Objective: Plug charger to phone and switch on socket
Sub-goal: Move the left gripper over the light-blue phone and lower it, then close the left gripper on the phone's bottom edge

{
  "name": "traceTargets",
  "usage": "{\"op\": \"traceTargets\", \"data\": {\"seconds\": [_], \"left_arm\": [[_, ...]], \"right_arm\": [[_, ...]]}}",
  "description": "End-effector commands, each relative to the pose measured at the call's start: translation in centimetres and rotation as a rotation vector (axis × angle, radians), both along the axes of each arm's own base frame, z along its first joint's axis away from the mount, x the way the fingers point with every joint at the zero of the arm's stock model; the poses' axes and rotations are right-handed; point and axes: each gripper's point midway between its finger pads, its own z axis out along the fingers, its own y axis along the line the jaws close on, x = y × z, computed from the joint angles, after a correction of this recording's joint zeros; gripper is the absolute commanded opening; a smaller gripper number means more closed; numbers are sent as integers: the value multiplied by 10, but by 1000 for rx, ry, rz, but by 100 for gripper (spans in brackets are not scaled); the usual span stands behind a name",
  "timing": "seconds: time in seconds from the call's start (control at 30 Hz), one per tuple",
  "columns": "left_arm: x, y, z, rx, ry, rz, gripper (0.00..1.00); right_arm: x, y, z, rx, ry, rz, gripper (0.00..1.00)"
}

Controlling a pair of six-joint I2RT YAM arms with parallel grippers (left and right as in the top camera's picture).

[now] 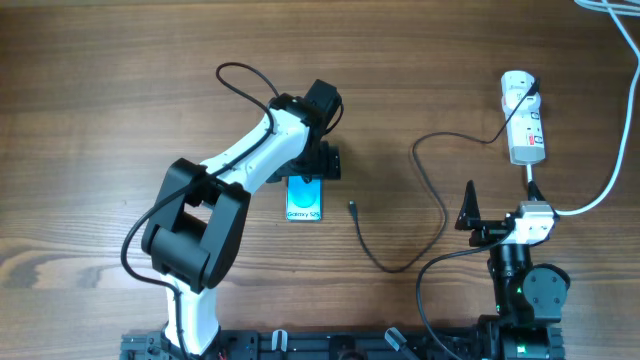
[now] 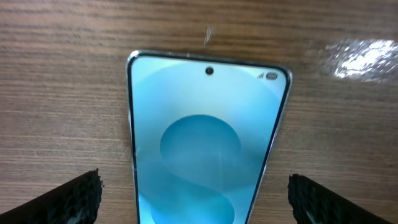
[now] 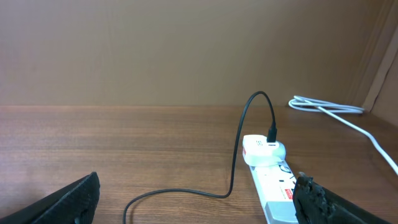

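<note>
Fingers of your left gripper [image 2: 196,198] hang wide apart, empty, flanking the cyan-screened rectangular smartphone [image 1: 304,200]; the thin black charger cable [image 1: 353,208] ends near it. Your right gripper [image 3: 196,204], also agape and empty, faces the white oblong socket strip [image 1: 523,120]. Clamp off-centre and the smartphone may skid.

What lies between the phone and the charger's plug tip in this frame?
Nothing. The overhead view shows only bare table between the phone and the charger's plug tip, which lie apart.

White-and-black arms [image 1: 245,150] — black cables [image 1: 235,68], ridged black fingers [image 2: 74,199].
</note>
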Motion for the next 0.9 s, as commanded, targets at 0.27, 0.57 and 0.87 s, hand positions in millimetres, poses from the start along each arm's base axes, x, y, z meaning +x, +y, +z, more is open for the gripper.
{"op": "traceTargets", "data": {"seconds": [0.27,0.57,0.87], "left_arm": [[-7,4,-13,28,16,7,100],[-22,8,-30,15,56,5,100],[-21,6,-32,2,52,6,100]], "right_arm": [[0,2,1,-10,-6,10,100],[0,2,1,-11,-6,10,100],[0,2,1,-10,-6,10,100]]}}
